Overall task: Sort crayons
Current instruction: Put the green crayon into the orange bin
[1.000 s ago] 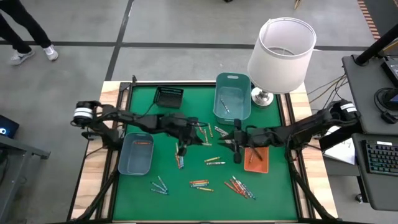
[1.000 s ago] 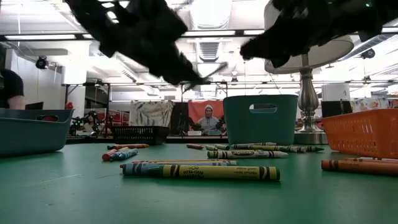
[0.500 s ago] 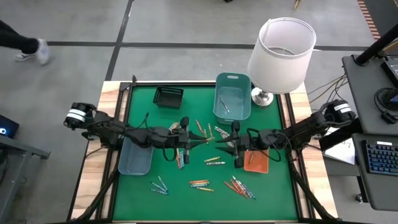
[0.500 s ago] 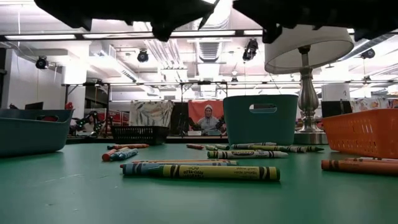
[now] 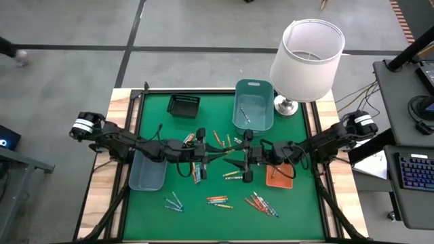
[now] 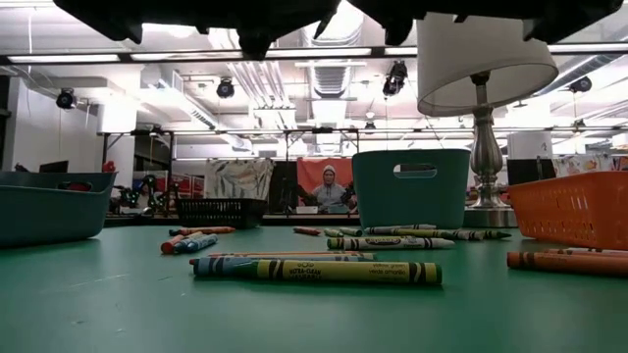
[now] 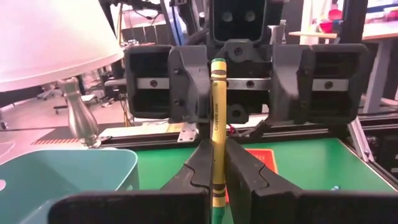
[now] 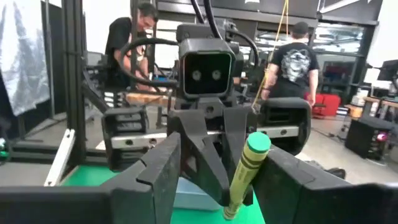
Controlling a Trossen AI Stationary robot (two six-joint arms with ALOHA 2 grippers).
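The left gripper (image 7: pixel 217 163) is pinching a yellow-green crayon (image 7: pixel 217 124) between its fingers, holding it out over the middle of the green table (image 5: pixel 298 210), and the right gripper (image 8: pixel 211 168) is facing it nose to nose with its jaws partly open on either side of the crayon's green tip (image 8: pixel 247 168), closing on it. It looks like a hand-over in mid-air, with the crayon firmly in the left arm's grasp. As for the sorting, it is barely under way: one crayon is lying in the tall teal bin (image 5: pixel 254 108), one in the orange tray (image 5: pixel 279 177), one orange stick in the teal tray (image 5: pixel 149 169), while most of the crayons (image 5: pixel 217 200) are lying loose across the mat in little clusters. They are thin paper-wrapped sticks, orange, red, blue, green and yellowish.
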